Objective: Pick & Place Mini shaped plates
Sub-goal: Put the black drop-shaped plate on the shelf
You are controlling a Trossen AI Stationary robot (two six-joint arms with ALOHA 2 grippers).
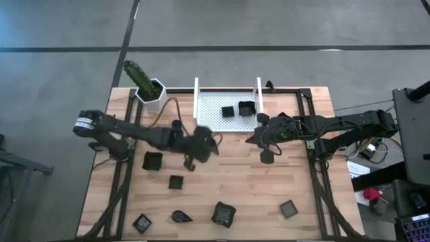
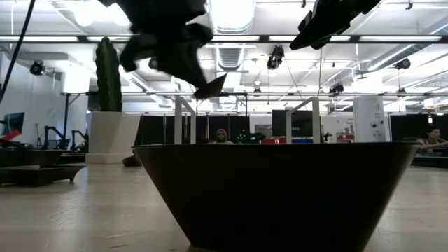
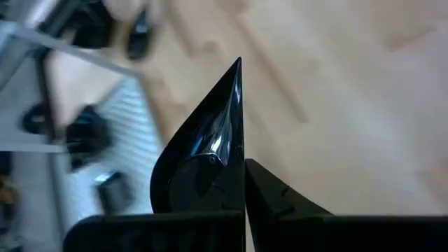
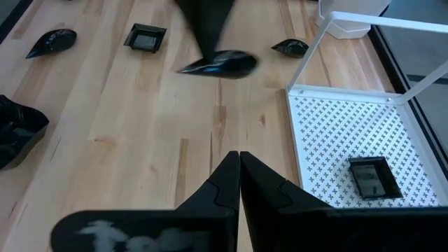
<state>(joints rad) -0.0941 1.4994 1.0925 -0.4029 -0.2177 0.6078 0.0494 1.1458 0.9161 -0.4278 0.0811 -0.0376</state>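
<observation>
**Leaf plate lifted, tray next**

A teardrop-shaped mini plate (image 3: pixel 203 150) hangs pinched in the left gripper (image 1: pixel 205 139) above the table, just beside the white perforated tray (image 1: pixel 209 113) — the carry step. Next comes setting it among the square plates (image 1: pixel 228 111) there. The right gripper (image 1: pixel 254 140) waits clenched, empty.

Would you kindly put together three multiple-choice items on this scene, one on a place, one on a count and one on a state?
1. Relative to the white tray, the cactus pot stands:
A. inside it
B. beside it, outside a wall
C. on top of it

2. How many plates lie in the tray?
A. none
B. five
C. two

3. The left gripper is:
A. shut on a leaf-shaped plate
B. open, empty
C. shut, empty

Answers: B, the pot sits outside the tray's wall; C, two dark dishes show on its perforated floor; A, the left wrist view shows it pinching the pointed plate.
</observation>
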